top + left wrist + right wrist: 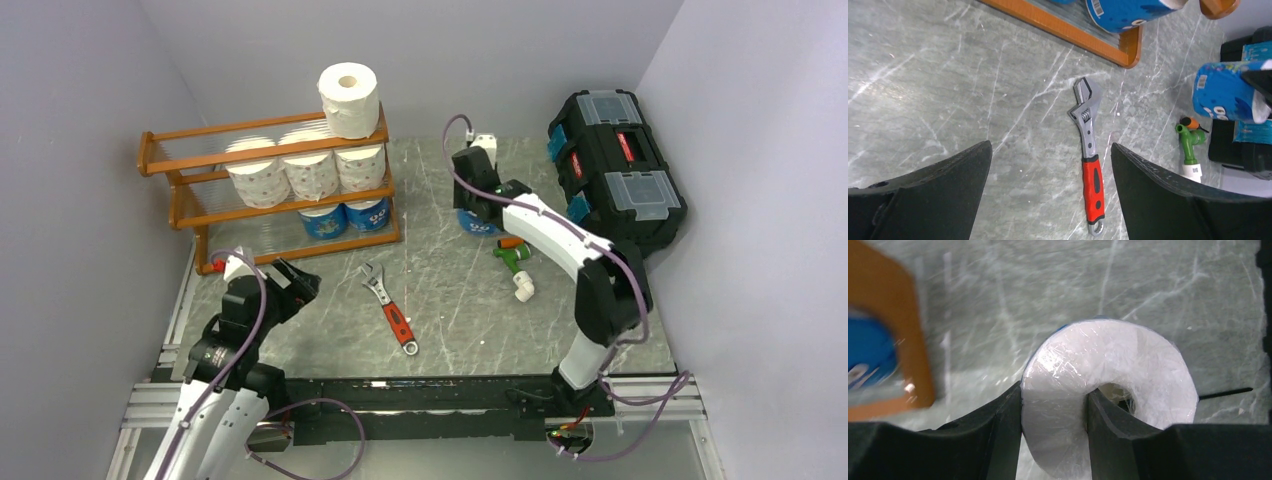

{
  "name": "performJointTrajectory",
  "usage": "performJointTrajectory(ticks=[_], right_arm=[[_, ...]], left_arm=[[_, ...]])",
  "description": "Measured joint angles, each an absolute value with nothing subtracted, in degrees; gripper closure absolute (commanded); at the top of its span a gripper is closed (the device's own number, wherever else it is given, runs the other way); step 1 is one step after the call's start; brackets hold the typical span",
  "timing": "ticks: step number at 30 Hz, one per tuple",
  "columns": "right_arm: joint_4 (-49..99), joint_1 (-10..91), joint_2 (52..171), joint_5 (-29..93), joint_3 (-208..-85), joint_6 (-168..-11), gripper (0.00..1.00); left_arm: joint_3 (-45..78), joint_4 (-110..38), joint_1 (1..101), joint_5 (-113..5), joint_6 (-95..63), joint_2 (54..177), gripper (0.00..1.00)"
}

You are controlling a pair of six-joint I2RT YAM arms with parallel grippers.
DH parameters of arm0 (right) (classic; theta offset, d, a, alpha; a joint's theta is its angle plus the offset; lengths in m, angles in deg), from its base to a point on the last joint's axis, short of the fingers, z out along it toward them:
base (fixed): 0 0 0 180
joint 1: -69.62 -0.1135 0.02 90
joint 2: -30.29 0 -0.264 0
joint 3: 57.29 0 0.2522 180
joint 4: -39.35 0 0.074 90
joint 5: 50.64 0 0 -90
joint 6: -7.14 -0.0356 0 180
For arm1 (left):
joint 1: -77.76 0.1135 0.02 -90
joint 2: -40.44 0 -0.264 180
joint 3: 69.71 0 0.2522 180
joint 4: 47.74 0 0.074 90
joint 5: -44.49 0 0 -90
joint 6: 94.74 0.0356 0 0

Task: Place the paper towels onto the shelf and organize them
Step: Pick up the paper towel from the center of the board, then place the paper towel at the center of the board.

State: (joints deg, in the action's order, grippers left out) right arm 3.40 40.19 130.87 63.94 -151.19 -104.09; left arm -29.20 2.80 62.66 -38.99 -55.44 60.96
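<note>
At the near left the left gripper [297, 281] hangs low over the grey marbled table [450, 300] with its jaws wide apart and nothing between them; just to its right, near the middle of the table, lies an adjustable wrench [1087, 150] with a red handle [1094, 190], flat on the surface, head toward the far side and handle toward the near edge. Farther right, past the wrench, a green and white pipe fitting [517, 268] lies on the table with a small orange piece [510, 242] just beside it.

The right arm [560, 235] reaches from the near right toward the far middle; the right gripper [1054, 392] is clamped on a blue-wrapped paper towel roll [480, 224], one finger [1098, 415] down inside the hollow core and the other against the outer side, so the roll's wall is pinched between them; the roll stands upright, well to the right of the shelf, and whether its base touches the table I cannot tell.

At the far left stands the shelf [180, 205]; its bottom tier holds two blue-wrapped rolls [345, 217] side by side toward the right end; the middle tier holds three rolls with reddish print [310, 172] in a row, touching; on the top rail, at the right end, one plain white roll [348, 98] stands upright. At the far right sits a black toolbox [615, 170].
</note>
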Motion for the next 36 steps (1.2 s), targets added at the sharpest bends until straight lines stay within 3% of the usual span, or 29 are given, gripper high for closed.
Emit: performJointTrajectory(ticks=[8, 18, 36], right_arm=[[2.94, 25.68, 115.55, 66.87, -139.71, -104.02, 0.69], [1.49, 13.99, 110.74, 68.23, -131.08, -103.33, 0.69], [2.96, 12.13, 114.3, 62.11, -129.18, -99.19, 0.65]], left_arm=[[-21.86, 8.61, 62.66, -32.95, -54.98, 61.81, 0.01], [-18.62, 10.69, 62.66, -30.26, -52.88, 60.61, 0.01], [-20.72, 1.42, 62.14, -48.06, -48.88, 73.54, 0.01]])
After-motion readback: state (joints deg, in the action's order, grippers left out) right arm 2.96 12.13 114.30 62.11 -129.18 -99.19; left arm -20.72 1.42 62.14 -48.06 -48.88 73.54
